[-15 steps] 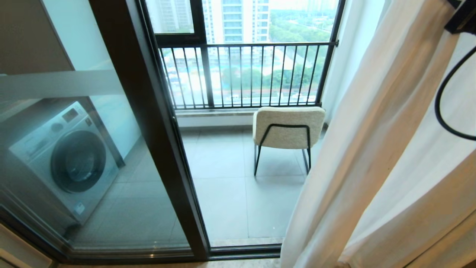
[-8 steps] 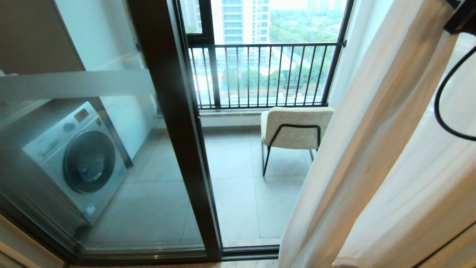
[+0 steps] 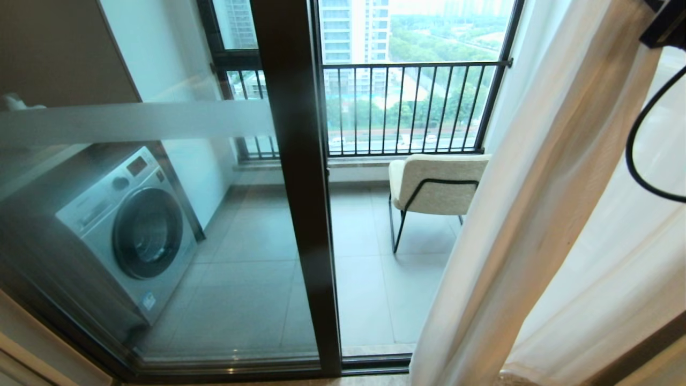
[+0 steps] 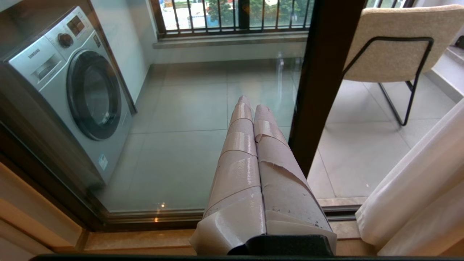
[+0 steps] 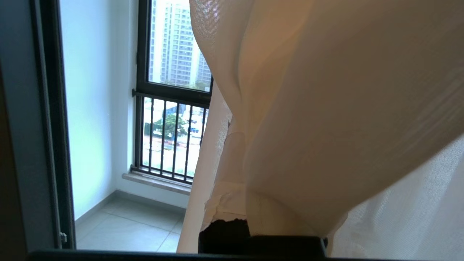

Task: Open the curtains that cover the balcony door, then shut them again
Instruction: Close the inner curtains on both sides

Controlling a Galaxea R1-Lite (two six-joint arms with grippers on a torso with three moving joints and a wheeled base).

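Curtains (image 3: 536, 214) bunched right (balcony door (image 3: 300, 187) uncovered)

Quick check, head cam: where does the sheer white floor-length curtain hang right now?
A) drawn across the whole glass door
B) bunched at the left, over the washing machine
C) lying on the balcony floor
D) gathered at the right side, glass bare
D: the sheer white curtain hangs gathered at the right, leaving the dark-framed glass balcony door uncovered, with the silver washing machine and cream chair visible through it.

A grey tiled balcony floor (image 3: 370, 300) is seen beyond the glass — a washing machine (image 3: 128, 230) is stood on it at the left wall, a cream chair (image 3: 437, 185) on black legs near the railing.
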